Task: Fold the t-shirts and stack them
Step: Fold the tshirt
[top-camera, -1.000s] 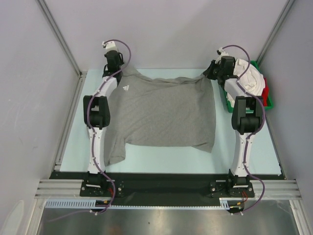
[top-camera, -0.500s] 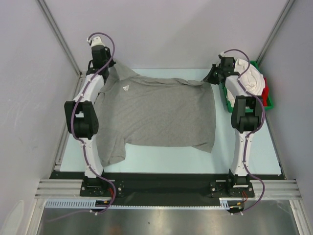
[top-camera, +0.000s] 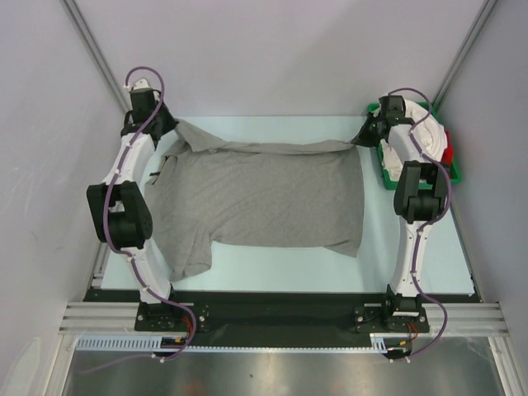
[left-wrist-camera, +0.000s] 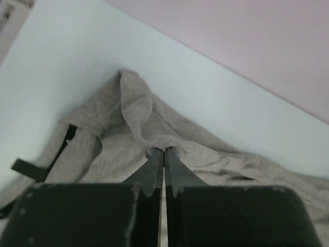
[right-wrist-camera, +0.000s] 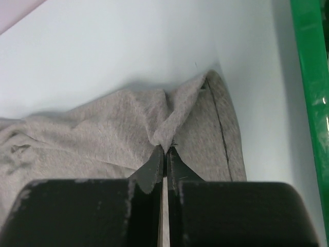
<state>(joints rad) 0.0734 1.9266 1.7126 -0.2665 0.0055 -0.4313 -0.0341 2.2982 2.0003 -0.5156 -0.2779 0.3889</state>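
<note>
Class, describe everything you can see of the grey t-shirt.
The grey t-shirt is heather-grey soft knit, short-sleeved, lying sideways on the pale table, one sleeve towards the near-left. A dark neck label shows at its left end. Its far edge is bunched and drawn between the left gripper and right gripper, both with jaws shut on its fabric. The rest lies fairly flat.

Left arm (top-camera: 128, 161) stretched forward, left gripper (left-wrist-camera: 163, 150) pinched closed, right arm (top-camera: 411, 247) stretched forward, right gripper (right-wrist-camera: 164, 148) pinched closed
</note>
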